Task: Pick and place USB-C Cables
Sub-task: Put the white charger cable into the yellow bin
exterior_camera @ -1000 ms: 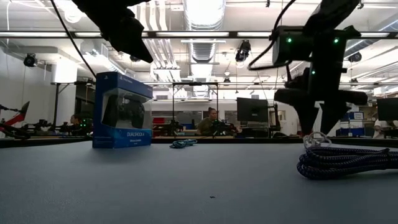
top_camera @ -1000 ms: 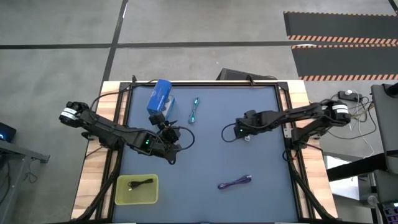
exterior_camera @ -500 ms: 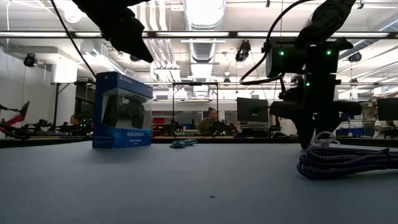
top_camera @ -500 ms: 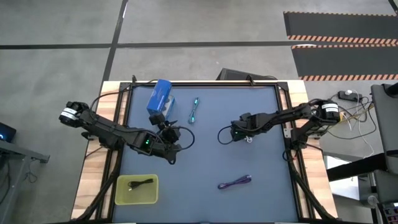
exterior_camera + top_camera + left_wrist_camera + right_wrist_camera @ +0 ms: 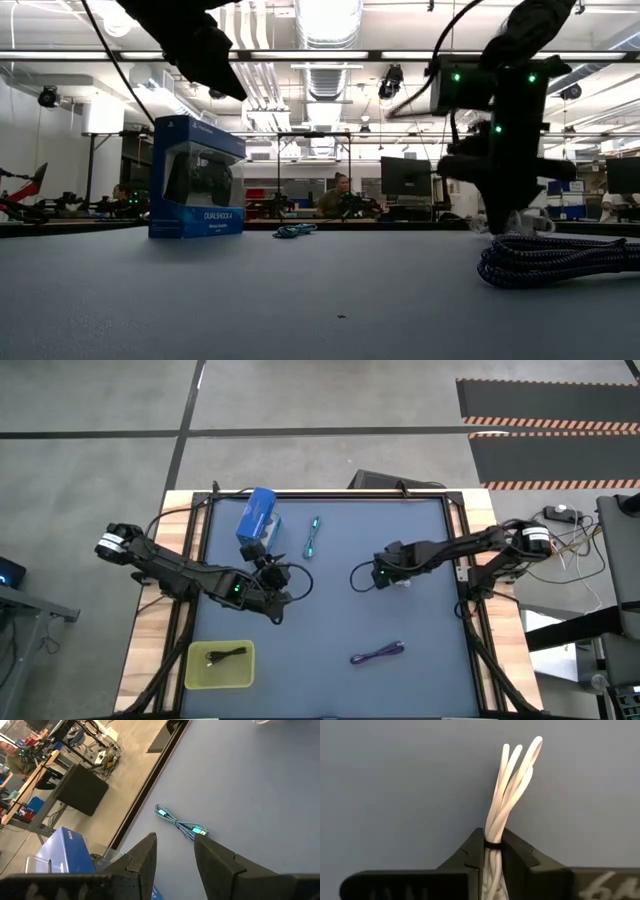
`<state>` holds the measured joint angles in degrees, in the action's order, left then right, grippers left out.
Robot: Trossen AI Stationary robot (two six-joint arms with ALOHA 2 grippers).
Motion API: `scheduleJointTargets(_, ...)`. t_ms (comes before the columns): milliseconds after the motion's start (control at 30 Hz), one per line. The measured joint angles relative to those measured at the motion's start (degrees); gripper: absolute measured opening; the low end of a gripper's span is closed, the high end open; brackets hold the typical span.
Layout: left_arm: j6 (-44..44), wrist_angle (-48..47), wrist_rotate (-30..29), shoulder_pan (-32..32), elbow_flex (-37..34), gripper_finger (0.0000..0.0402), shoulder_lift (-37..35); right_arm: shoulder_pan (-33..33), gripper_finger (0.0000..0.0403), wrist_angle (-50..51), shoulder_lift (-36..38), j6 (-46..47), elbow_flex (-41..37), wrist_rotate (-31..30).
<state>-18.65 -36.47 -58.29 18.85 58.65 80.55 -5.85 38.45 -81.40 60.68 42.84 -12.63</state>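
As the right gripper (image 5: 491, 851) is finishing its closure from half open, its fingers are pinching the white cable (image 5: 510, 795) on the mat right of centre, making lift-off likely next. The left gripper (image 5: 175, 857) is waiting half-open near the blue box (image 5: 257, 515).

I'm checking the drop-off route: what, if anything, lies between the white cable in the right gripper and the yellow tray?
Nothing visible: the mat between the right gripper, shut on the white cable, and the yellow tray is bare; the purple cable lies aside.
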Motion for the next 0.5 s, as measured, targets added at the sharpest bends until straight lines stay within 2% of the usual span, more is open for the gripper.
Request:
scheduleJointTargets(200, 0.82, 2.81, 2.58, 0.43, 0.38, 0.0116, 0.00, 2.58, 0.0027, -1.68, 4.59, -5.89, 0.02, -0.74)
scheduleJointTargets(300, 3.96, 6.21, 6.23, 0.44, 0.26, 0.0116, 0.00, 4.92, 0.0027, -5.03, 7.43, -9.88, -0.35, -2.38)
scheduleJointTargets(400, 7.74, 10.92, 9.79, 0.44, -0.03, 0.0116, 0.00, 7.30, 0.0027, -12.45, 10.11, -14.21, -1.84, -4.93)
scheduleJointTargets(500, 10.40, 15.92, 12.43, 0.44, -0.48, 0.0116, 0.00, 9.14, 0.0027, -25.48, 12.08, -19.75, -4.88, -6.42)
